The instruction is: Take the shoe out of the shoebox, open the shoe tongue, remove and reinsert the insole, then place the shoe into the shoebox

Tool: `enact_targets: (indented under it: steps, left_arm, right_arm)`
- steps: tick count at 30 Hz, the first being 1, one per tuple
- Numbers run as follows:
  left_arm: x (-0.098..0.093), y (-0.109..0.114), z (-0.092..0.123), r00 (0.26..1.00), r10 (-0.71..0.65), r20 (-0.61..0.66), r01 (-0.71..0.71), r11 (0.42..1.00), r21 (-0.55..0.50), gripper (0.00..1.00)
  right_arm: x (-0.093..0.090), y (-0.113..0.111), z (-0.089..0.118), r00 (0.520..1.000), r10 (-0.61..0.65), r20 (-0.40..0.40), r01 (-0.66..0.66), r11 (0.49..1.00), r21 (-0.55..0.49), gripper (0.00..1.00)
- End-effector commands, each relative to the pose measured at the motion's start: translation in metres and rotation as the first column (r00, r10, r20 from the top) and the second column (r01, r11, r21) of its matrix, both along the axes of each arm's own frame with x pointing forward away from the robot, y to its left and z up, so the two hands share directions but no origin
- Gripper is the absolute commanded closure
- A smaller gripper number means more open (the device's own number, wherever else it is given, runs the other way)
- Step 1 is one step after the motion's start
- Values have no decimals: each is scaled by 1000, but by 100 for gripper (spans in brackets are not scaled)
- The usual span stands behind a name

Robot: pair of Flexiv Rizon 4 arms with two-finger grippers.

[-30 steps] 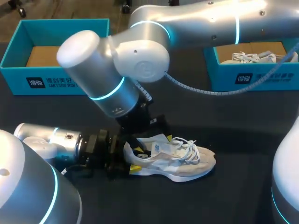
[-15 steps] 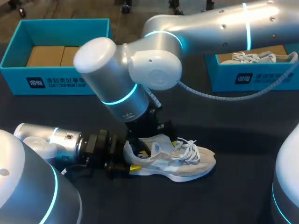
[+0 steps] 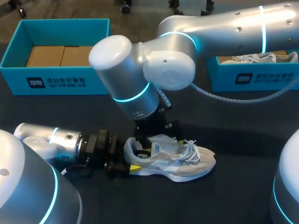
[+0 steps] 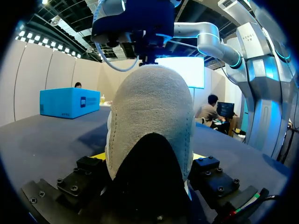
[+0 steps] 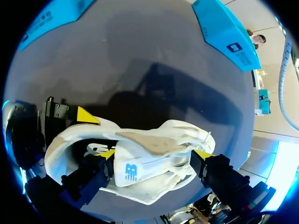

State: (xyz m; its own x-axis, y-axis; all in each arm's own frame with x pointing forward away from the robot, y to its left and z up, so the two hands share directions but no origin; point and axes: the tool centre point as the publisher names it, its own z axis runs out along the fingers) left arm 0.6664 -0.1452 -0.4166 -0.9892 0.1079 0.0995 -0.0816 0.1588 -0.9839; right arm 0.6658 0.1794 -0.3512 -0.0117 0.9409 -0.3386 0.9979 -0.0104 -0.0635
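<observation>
Right arm (image 3: 154, 65) is shifting rightward over the shoe (image 3: 177, 161).
Left gripper (image 3: 138, 159) jaws are clamping its heel; right gripper (image 5: 155, 154) jaws are straddling the upper, grip unclear.

Sneaker (image 3: 187, 163): white/beige low-top with white laces and a pale sole. It sits upright on its sole, toe pointing right, heel pinched in the left gripper (image 3: 136, 159). Tongue (image 3: 159, 145): white with a logo patch, lifted up at the opening. A beige trim strip (image 5: 154, 141) runs along the edge of the opening. Left shoebox (image 3: 56, 83): teal, lidless, brown cardboard inside. The sneaker is well apart from it, on the near side and to its right. Second teal shoebox (image 3: 252, 80): further right of the left shoebox, same far row, with a white shoe (image 3: 254, 58) inside.
</observation>
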Motion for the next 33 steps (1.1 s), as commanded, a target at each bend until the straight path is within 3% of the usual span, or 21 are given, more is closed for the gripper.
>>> enact_targets:
  steps: [1,14,24,26,27,28,30,32,33]
  left_arm:
    - [1,-2,-5,1000,0,0,0,1000,-1,100]
    - [1,-2,-5,1000,0,0,0,1000,-1,100]
    - [1,-2,-5,1000,0,0,0,1000,-1,100]
    - [1,-2,-5,1000,0,0,0,1000,-1,100]
    - [1,-2,-5,1000,0,0,0,1000,-1,100]
    - [1,-2,-5,1000,0,0,0,1000,-1,100]
    - [1,-2,-5,1000,0,0,0,1000,-1,100]
    - [1,-2,-5,1000,0,0,0,1000,-1,100]
    - [1,-2,-5,1000,0,0,0,1000,-1,100]
  right_arm:
    - [-3,-7,5,787,-578,215,586,810,35,0]
    - [-9,-14,24,758,-637,138,636,770,56,0]
    - [-13,-15,23,753,-652,87,647,758,85,0]
    - [-12,-13,24,756,-651,69,646,759,87,16]
    - [-12,-13,24,756,-651,67,646,759,86,16]
    - [-10,-12,25,760,-648,60,643,762,85,29]
    - [-9,-12,26,763,-644,53,639,765,84,35]
    - [-8,-11,28,767,-640,39,635,767,90,54]
    - [-8,-10,28,768,-639,38,634,768,91,54]
